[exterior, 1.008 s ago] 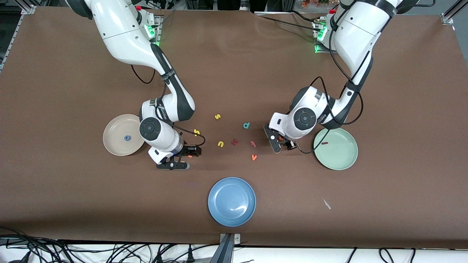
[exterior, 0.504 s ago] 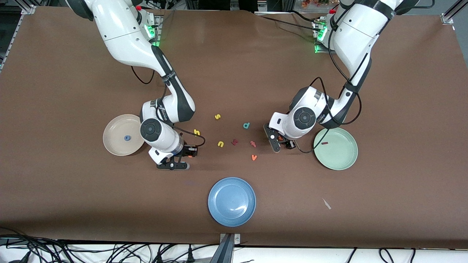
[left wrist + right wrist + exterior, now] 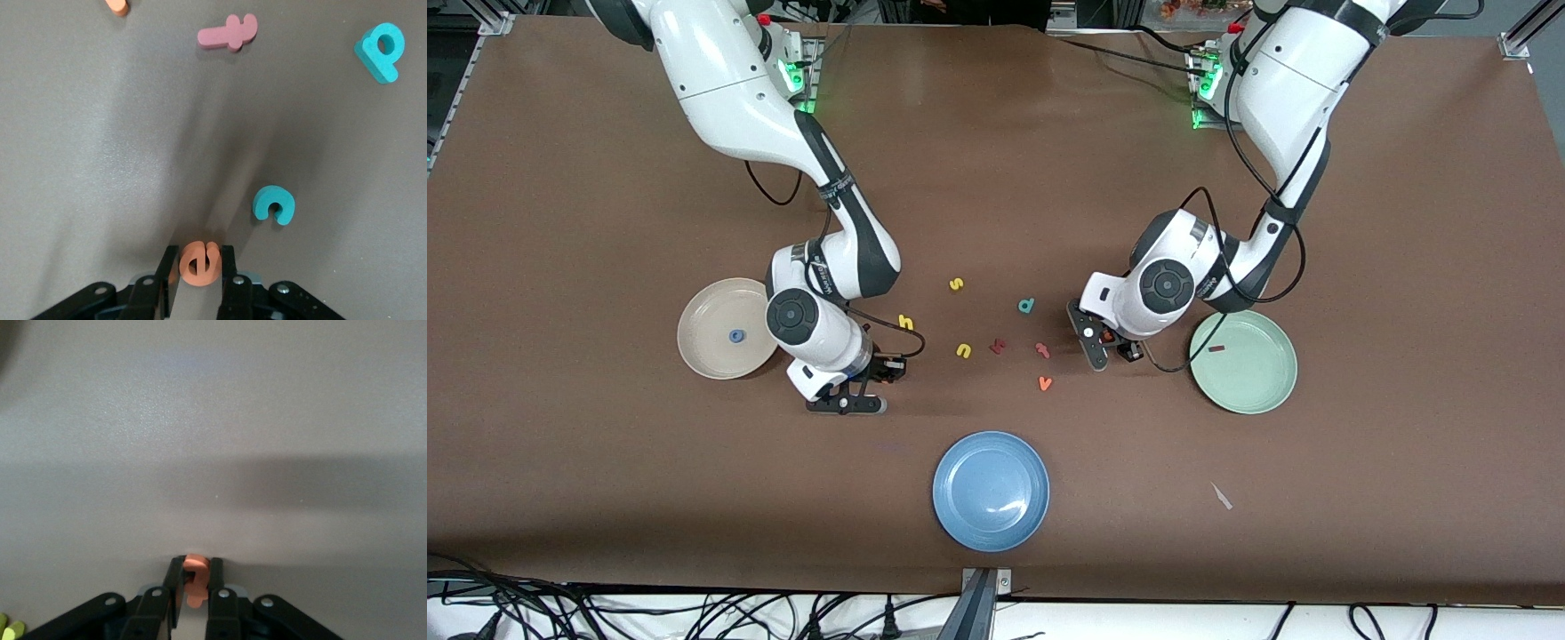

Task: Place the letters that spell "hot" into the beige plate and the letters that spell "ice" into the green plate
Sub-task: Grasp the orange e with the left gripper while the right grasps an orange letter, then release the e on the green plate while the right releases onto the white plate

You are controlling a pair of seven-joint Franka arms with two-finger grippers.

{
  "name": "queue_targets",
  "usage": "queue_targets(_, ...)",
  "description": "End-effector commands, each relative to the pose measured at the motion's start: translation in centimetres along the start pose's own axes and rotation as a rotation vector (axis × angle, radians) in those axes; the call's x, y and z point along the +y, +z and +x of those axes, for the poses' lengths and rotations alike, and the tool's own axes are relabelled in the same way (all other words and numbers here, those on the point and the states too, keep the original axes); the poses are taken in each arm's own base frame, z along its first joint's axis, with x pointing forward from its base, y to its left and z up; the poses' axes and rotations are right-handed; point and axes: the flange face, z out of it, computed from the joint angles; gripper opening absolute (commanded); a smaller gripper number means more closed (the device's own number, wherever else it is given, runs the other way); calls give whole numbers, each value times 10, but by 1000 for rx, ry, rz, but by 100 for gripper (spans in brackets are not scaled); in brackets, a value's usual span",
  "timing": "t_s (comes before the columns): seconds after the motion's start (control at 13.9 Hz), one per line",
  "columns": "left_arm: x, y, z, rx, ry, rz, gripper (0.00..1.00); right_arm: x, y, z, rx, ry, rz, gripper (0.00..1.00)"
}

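Fingers of the left gripper (image 3: 199, 267) clamp the orange "e" (image 3: 199, 263) near the green plate (image 3: 1263, 391), which holds the dark red "i" (image 3: 1216, 348). Right gripper (image 3: 194, 587) pinches the orange "t" (image 3: 194, 580) beside the beige plate (image 3: 703, 356), where the blue "o" (image 3: 735, 336) lies. Yellow "h" (image 3: 906, 322) remains; only the left wrist view shows the teal "c" (image 3: 273, 205).

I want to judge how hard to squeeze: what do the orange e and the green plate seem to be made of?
The orange e, between the left gripper's fingers, looks like soft matte foam: thick, blunt edges, no shine. The green plate looks like smooth hard plastic or melamine with a faint sheen on its rim, though ceramic cannot be ruled out.
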Motion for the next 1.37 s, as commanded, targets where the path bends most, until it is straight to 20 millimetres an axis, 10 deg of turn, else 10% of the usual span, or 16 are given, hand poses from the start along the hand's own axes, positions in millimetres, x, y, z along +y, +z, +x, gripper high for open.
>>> queue_targets(0.0,8,3,-3,-21,17,4,7,-4,7,3,-5,8,1,2)
queue_targets(0.5,-6,-65,-22,-82,-5,-14,5,50,-67,29,-100,-61,-95,0)
queue_targets(0.94,-57,-84,-81,-102,142,-16,5,193,-128,-6,-174,-142,-116,0)
queue_targets(1.3,-105,-79,-143,-138,247,-7,6,271,-90,-49,-107,-168,-142,0)
